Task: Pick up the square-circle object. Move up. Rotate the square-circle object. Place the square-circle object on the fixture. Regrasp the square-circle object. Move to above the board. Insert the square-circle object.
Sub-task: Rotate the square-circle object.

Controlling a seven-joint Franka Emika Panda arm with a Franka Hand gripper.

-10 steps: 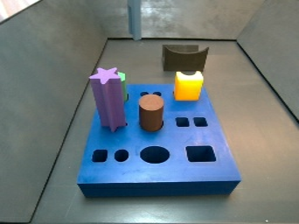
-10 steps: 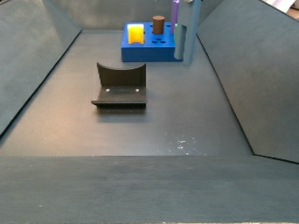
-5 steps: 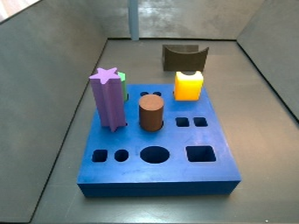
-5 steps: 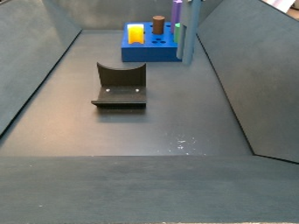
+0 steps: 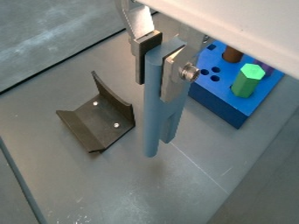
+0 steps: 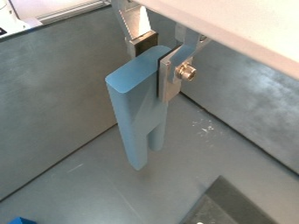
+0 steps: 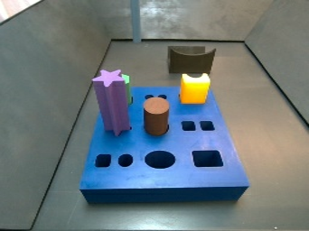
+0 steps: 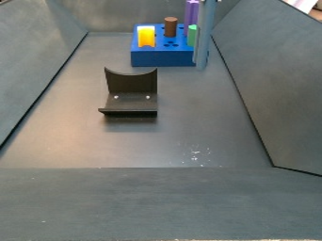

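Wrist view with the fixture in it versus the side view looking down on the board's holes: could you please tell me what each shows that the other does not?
Only the wrist view: the gripper shut on the square-circle object, held upright beside the fixture; I cannot make these out clearly in the side view.
Only the side view: the yellow block.
Both: the fixture, the blue board and the purple star peg.

No text, label, brand, number or sign could be read in any view. None was seen on the board (image 7: 163, 171), the fixture (image 8: 128, 92), the square-circle object (image 5: 160, 105) or the gripper (image 5: 159, 59) closed on it.
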